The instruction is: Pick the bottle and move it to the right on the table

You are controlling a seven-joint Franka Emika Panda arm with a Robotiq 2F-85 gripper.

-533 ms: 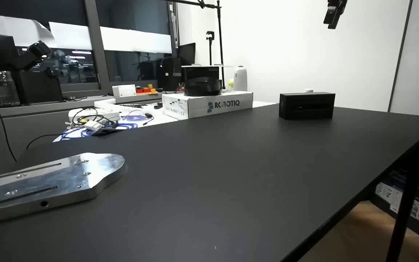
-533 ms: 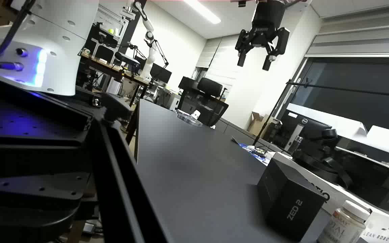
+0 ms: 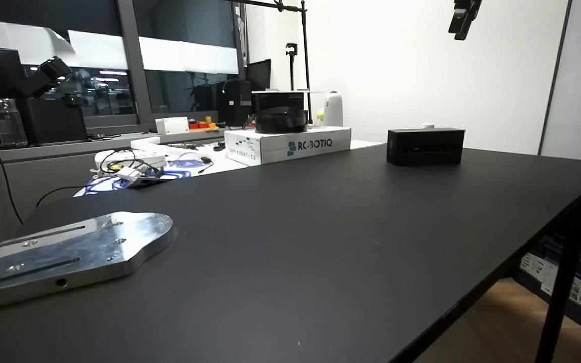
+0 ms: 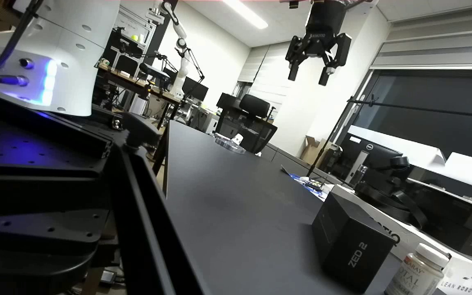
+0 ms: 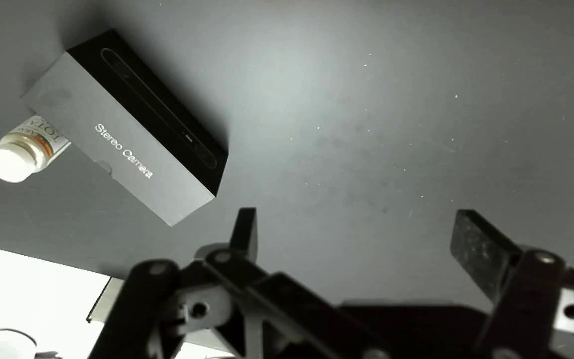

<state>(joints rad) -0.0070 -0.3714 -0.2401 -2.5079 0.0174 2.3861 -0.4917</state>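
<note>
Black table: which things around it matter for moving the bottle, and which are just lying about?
For the job:
bottle, white-capped, beside the black box
table, the surface to move it on
gripper, open, above the table

Just lying about:
that black box
metal plate on the table
white box beyond the table's edge
</note>
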